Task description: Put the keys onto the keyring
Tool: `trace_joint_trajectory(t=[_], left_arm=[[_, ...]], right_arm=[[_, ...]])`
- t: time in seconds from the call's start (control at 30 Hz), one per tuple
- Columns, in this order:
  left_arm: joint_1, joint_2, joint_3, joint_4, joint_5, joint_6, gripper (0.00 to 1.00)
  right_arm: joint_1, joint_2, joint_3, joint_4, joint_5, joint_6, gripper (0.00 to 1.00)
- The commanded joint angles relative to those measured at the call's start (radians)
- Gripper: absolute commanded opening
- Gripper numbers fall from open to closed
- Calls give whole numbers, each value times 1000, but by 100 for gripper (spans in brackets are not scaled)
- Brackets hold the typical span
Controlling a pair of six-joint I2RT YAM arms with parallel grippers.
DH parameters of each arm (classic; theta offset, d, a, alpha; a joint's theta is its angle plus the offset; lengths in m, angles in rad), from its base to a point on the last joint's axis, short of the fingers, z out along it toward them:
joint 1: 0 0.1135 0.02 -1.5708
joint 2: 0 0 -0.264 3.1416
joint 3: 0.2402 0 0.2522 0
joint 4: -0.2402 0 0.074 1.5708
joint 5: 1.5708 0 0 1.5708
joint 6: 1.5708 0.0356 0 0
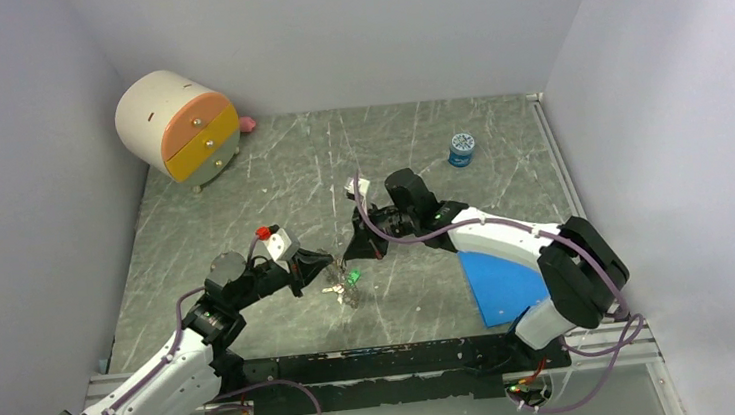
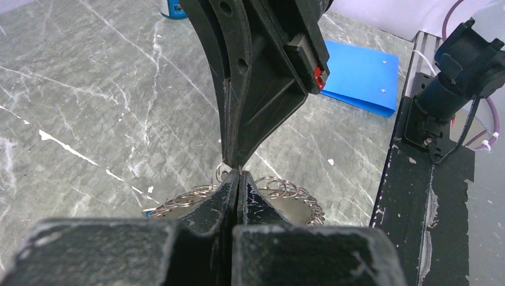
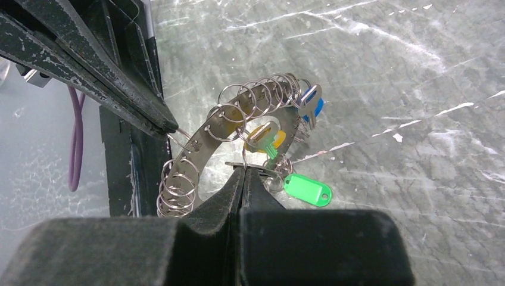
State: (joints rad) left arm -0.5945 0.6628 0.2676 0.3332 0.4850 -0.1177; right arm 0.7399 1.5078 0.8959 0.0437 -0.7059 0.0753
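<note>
Both arms reach inward, left claw (image 2: 238,180) and right claw (image 3: 243,174) pinched closed, tips nearly meeting.

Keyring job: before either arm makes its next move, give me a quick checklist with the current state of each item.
1. Left gripper hold: shut on an edge loop of the keyring, ok.
2. Right gripper hold: shut on a thin ring beside the green tag, ok.
3. Threading of the keys: blue key and yellow key lie against the keyring; cannot tell.
4. Room between the two grippers: tips almost touching in the left wrist view, not ok.
5. Keyring clear of the table: ok.
</note>
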Motion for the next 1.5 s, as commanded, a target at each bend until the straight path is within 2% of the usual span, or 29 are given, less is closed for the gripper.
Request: trace_joint_trajectory(t=[0.0,0.17,0.3,0.47,0.63,0.97,1.07,1.23,1.47], left_arm=[[-4,-17,0,85,20,-13,2],[-4,-14,-32,149,43,0,3],[-3,-3,-77,250,83,40,2],[-2,29,-114,337,111,80,3],[-4,108,-127,397,125,105,3],[-4,377,-70,521,116,124,3],[-3,448,-55,545,119,124,3],[-4,532,-45,563,97,74,3],[-4,577,-23,535,60,68,3]], right_arm=[[-11,-6,7,15,27,11,0],[-49,31,-35,25,84,29,0],[-80,41,-87,51,133,43,10],[-95,-16,-141,73,183,16,42],[-95,-135,-194,120,191,-21,65],[-103,-297,-311,213,307,26,76],[-107,-352,-358,253,379,68,87],[-112,-393,-394,262,466,99,97],[-116,-365,-400,288,444,124,99]])
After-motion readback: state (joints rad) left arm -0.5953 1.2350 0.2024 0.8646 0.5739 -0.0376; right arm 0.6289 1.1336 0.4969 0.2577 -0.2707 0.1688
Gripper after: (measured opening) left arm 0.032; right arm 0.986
